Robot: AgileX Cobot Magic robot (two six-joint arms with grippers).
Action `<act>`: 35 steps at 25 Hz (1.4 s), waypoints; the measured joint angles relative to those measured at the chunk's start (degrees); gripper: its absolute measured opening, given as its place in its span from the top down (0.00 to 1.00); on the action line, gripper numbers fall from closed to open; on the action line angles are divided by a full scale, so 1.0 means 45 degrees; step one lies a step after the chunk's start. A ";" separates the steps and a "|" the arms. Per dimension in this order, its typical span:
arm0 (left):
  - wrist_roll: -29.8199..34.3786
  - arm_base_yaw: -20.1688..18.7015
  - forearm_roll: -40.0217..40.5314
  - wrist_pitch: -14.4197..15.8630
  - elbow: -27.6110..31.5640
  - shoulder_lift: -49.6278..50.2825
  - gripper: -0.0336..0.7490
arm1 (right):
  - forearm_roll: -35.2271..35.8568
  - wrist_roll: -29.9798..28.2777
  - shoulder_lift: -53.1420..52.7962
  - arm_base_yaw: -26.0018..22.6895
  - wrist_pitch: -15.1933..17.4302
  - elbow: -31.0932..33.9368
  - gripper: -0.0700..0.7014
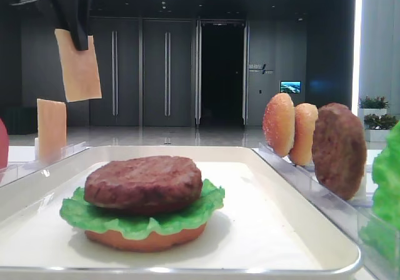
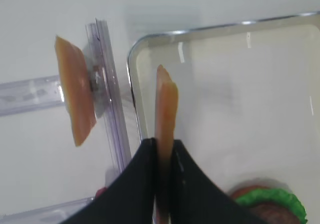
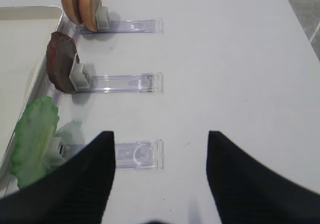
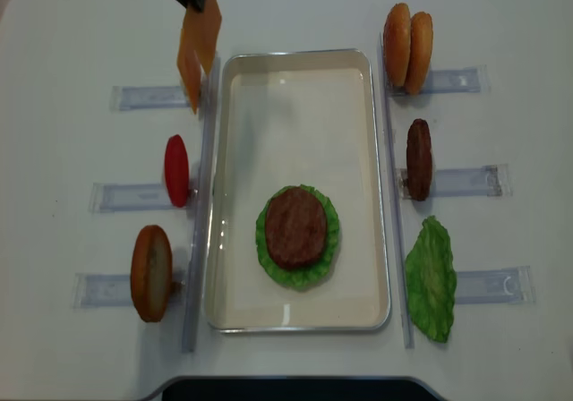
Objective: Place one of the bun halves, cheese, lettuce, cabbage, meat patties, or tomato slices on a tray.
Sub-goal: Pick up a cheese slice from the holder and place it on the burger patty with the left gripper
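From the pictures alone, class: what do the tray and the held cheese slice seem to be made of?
Tray: probably metal with a cream-white liner or coating; its rim glints silver.
Cheese slice: likely plastic or rubber imitation; it hangs stiff and flat from the left gripper, its face faintly glossy.

We are looking down on a white table [image 4: 81, 25] that is carrying six clear plastic holder racks. Three are lying on the left side [image 4: 143, 97] [image 4: 121, 197] [image 4: 98, 289] and three on the right [image 4: 452, 81] [image 4: 466, 181] [image 4: 492, 285], all running crosswise. Two long clear rails [image 4: 199, 240] [image 4: 391, 150] are running lengthwise, one along the inner ends of each set. In the right wrist view we are seeing a small white clip [image 3: 80, 75] sitting at the inner end of the middle rack [image 3: 125, 83]. Behind the table, dark double doors [image 1: 140, 74] are standing shut (handles vertical), a small screen [image 1: 290, 87] is glowing blue, and potted plants [image 1: 374, 102] are standing at the right.
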 joint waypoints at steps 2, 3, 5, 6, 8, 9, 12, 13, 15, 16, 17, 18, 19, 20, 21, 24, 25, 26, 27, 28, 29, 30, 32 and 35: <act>-0.0010 0.0000 -0.0154 0.0000 0.0509 -0.0184 0.91 | 0.0000 0.0000 0.0000 0.0000 0.0000 0.0000 0.37; -0.0014 0.0000 -0.0209 0.0000 0.0761 -0.0253 0.91 | 0.0000 0.0000 0.0000 0.0000 0.0000 0.0000 0.37; -0.0014 0.0000 -0.0408 0.0000 0.1187 -0.0511 0.91 | 0.0000 0.0000 0.0000 0.0000 0.0000 0.0000 0.37; -0.0014 0.0000 -0.0502 0.0000 0.1400 -0.0674 0.91 | 0.0000 0.0000 0.0000 0.0000 0.0000 0.0000 0.37; 0.0075 0.0000 -0.0919 0.0000 0.1829 -0.1003 0.91 | 0.0000 0.0000 0.0000 0.0000 0.0000 0.0000 0.37; 0.0106 0.0000 -0.1141 -0.0037 0.2011 -0.1172 0.91 | 0.0000 0.0000 0.0000 0.0000 0.0000 0.0000 0.37; 0.0207 0.0000 -0.1774 -0.0372 0.2612 -0.1524 0.91 | 0.0000 0.0000 0.0000 0.0000 0.0000 0.0000 0.37; 0.0287 0.0000 -0.1983 -0.0468 0.2787 -0.1609 0.91 | 0.0000 0.0000 0.0000 0.0000 0.0000 0.0000 0.37; 0.0403 0.0000 -0.2287 -0.0680 0.3142 -0.1773 0.91 | 0.0000 0.0000 0.0000 0.0000 0.0000 0.0000 0.37; 0.0494 0.0000 -0.2376 -0.0786 0.3295 -0.1892 0.91 | 0.0000 0.0000 0.0000 0.0000 0.0000 0.0000 0.37; 0.0601 0.0000 -0.2485 -0.0880 0.3472 -0.2024 0.91 | 0.0000 0.0000 0.0000 0.0000 0.0000 0.0000 0.37; 0.0774 0.0000 -0.2594 -0.1011 0.3631 -0.2134 0.91 | 0.0000 0.0000 0.0000 0.0000 0.0000 0.0000 0.37; 0.0940 0.0000 -0.2694 -0.1115 0.3755 -0.2270 0.91 | 0.0000 0.0000 0.0000 0.0000 0.0000 0.0000 0.37; 0.1079 0.0000 -0.2772 -0.1243 0.3924 -0.2411 0.91 | 0.0000 0.0000 0.0000 0.0000 0.0000 0.0000 0.37; 0.1229 0.0000 -0.2840 -0.1366 0.4117 -0.2531 0.91 | 0.0000 0.0000 0.0000 0.0000 0.0000 0.0000 0.37; 0.1734 0.0000 -0.3401 -0.1849 0.4910 -0.2962 0.91 | 0.0000 0.0000 0.0000 0.0000 0.0000 0.0000 0.37; 0.1951 0.0000 -0.3716 -0.2116 0.5282 -0.3074 0.91 | 0.0000 0.0000 0.0000 0.0000 0.0000 0.0000 0.37; 0.2166 0.0000 -0.3995 -0.2397 0.5596 -0.3208 0.91 | 0.0000 0.0000 0.0000 0.0000 0.0000 0.0000 0.37; 0.2363 0.0000 -0.4306 -0.2698 0.5978 -0.3325 0.91 | 0.0000 0.0000 0.0000 0.0000 0.0000 0.0000 0.37; 0.2606 0.0000 -0.4644 -0.2972 0.6368 -0.3448 0.91 | 0.0000 0.0000 0.0000 0.0000 0.0000 0.0000 0.37; 0.2851 0.0000 -0.4939 -0.3279 0.6753 -0.3540 0.91 | 0.0000 0.0000 0.0000 0.0000 0.0000 0.0000 0.37; 0.3117 0.0000 -0.5329 -0.3567 0.7078 -0.3649 0.91 | 0.0000 0.0000 0.0000 0.0000 0.0000 0.0000 0.37; 0.3675 -0.0014 -0.6215 -0.4053 0.7887 -0.3842 0.91 | 0.0000 0.0000 0.0000 0.0000 0.0000 0.0000 0.37; 0.4565 -0.0073 -0.7394 -0.4507 0.8868 -0.4144 0.91 | 0.0000 0.0000 0.0000 0.0000 0.0000 0.0000 0.37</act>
